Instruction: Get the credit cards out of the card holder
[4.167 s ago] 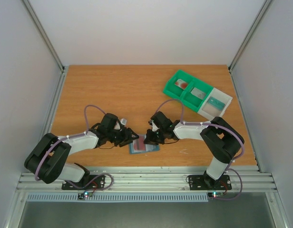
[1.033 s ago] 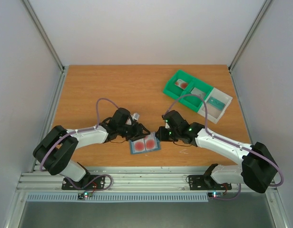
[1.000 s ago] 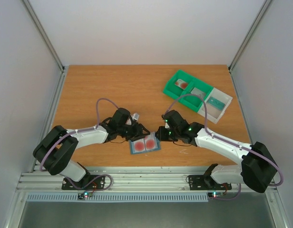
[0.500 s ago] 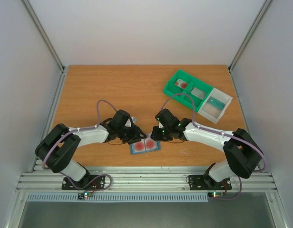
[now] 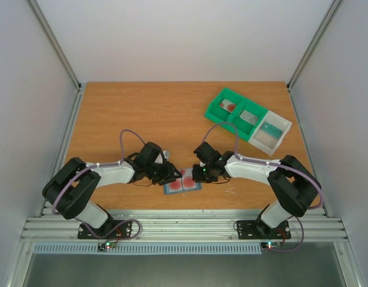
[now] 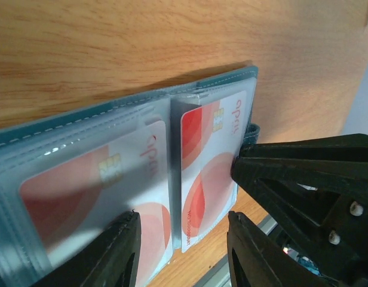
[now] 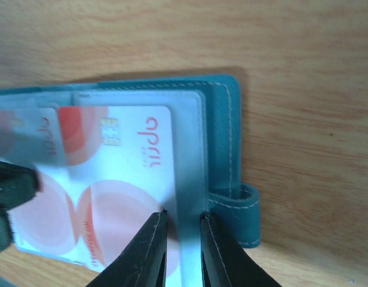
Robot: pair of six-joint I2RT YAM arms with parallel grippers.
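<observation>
The slate-blue card holder [image 5: 185, 186] lies open and flat near the table's front edge. Two reddish-pink credit cards sit in its clear sleeves: the left card [image 6: 94, 185] and the right card [image 7: 118, 173]. My left gripper [image 6: 184, 251] is open, its fingers straddling the holder's spine over both cards. My right gripper [image 7: 183, 251] is open by a narrow gap, with its tips down on the clear sleeve strip beside the right card's edge, near the strap loop [image 7: 241, 209]. In the top view both grippers meet over the holder, left [image 5: 171, 175] and right [image 5: 200, 173].
Green and white compartment bins [image 5: 247, 122] stand at the back right, holding a reddish card [image 5: 227, 106], a grey card [image 5: 248, 116] and a teal card [image 5: 270, 128]. The table's front edge and a metal rail [image 5: 184, 224] run just below the holder.
The right arm has folded in towards its base, and its gripper has shifted across the holder's right panel and opened slightly. The left gripper shifted a little; the holder stayed put.
</observation>
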